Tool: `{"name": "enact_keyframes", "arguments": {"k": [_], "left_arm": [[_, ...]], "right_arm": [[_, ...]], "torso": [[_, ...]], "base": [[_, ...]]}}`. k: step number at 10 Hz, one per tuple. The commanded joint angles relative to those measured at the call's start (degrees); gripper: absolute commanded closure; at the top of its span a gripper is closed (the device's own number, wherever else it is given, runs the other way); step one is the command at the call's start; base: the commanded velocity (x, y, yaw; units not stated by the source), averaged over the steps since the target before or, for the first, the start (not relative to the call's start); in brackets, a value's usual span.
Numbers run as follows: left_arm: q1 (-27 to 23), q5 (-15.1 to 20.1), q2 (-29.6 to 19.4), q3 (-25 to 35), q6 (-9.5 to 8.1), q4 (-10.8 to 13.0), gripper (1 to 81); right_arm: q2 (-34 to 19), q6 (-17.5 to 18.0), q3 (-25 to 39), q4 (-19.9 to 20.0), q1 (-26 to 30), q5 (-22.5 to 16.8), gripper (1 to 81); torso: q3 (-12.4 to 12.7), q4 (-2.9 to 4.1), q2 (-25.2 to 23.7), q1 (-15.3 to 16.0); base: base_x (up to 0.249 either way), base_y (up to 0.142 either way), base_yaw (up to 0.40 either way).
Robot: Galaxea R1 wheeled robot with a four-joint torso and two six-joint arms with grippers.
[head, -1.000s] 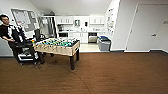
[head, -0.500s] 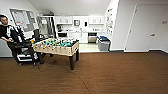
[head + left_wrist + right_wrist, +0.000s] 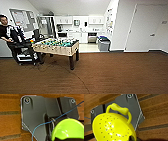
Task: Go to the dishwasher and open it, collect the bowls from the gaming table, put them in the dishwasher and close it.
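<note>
A brown wood-plank floor (image 3: 112, 75) is spreading across the room, with a table-football table (image 3: 58, 47) standing on it beside a standing person (image 3: 10, 37). A grey bin (image 3: 103, 45) is sitting near the far kitchenette. A yellow perforated bowl (image 3: 112, 129) with a loop handle is appearing empty, close to the right wrist camera. A lime-green bowl (image 3: 68, 130) is showing close to the left wrist camera. Whether either gripper is gripping its bowl cannot be told.

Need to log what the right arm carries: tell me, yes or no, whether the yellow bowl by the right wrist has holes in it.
Yes: the yellow bowl in the right wrist view is dotted with small holes and has a looped handle.
</note>
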Motion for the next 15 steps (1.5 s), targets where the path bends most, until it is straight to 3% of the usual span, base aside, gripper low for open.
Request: {"name": "enact_keyframes", "arguments": {"k": [1,15], "left_arm": [[-2.34,3.02,-0.23,0.23,0.34,0.66,81.1],[-2.34,3.02,0.03,0.14,0.43,0.66,81.1]], "right_arm": [[-0.98,-0.21,0.27,-0.53,1.94,-3.44,81.1],[-0.72,-0.21,0.36,-0.62,1.67,-3.44,81.1]], "torso": [[0.0,0.0,0.0,0.0],[0.02,0.0,-0.06,0.0]], "base": [[0.089,0.0,0.0],[0.155,0.0,0.0]]}}
